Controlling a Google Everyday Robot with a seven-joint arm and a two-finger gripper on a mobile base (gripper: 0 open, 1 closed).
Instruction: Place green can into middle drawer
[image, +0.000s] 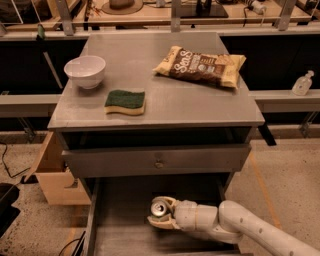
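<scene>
Over the wide grey metal middle drawer (120, 220), open beneath the worktop, the slim green can (160, 208) sits tilted, long axis near the line of view, silver top toward the camera, clasped between the jaws of the white gripper (161, 216). Risk: if let go tilted or above the floor, it may topple and roll.

**Legible text: one item.** Snack bag (200, 67), lying at 1 o'clock on the table (190, 107), carries large cream script on its brown face, reading approximately "Sens". Its smaller print and the round seal beside it cannot be read.

Green can (160, 208), at 6 o'clock in the view over the middle drawer (122, 205), shows only its silver top, and no lettering is legible.

Claw (161, 215), at 6 o'clock below the table top, is closed around the can.

Clear bottle (302, 83), at 3 o'clock, has an unreadable label.
</scene>
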